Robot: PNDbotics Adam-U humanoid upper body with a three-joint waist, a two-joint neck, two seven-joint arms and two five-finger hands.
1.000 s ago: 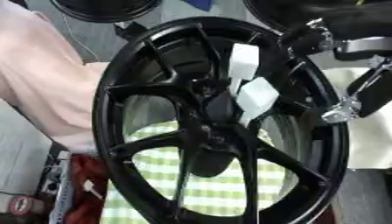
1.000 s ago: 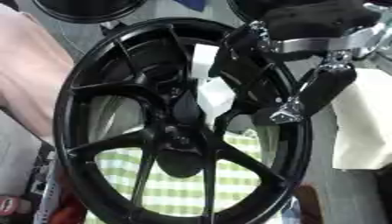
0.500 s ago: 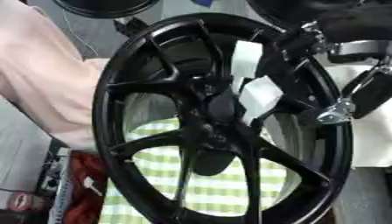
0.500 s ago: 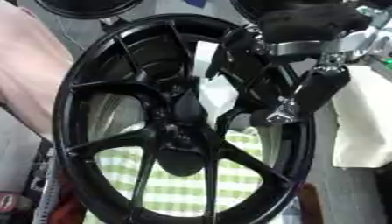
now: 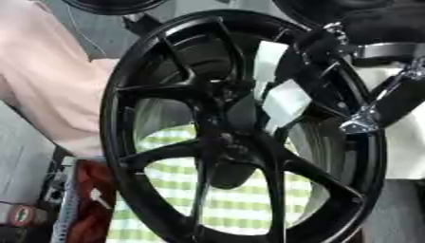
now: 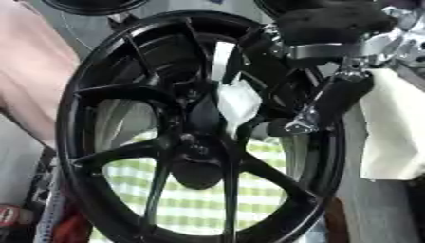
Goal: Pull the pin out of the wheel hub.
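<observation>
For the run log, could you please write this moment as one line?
right hand: at upper right rim of wheel, grip unclear | left hand: not in view | pin: not discernible | white tags near hub

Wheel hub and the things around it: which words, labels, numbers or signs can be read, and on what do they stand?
None can be read.
White tags on the wheel hub: no print can be made out on them.
Green checked cloth behind the spokes: pattern only.
Red object at lower left: a pale mark, too blurred to read.
</observation>
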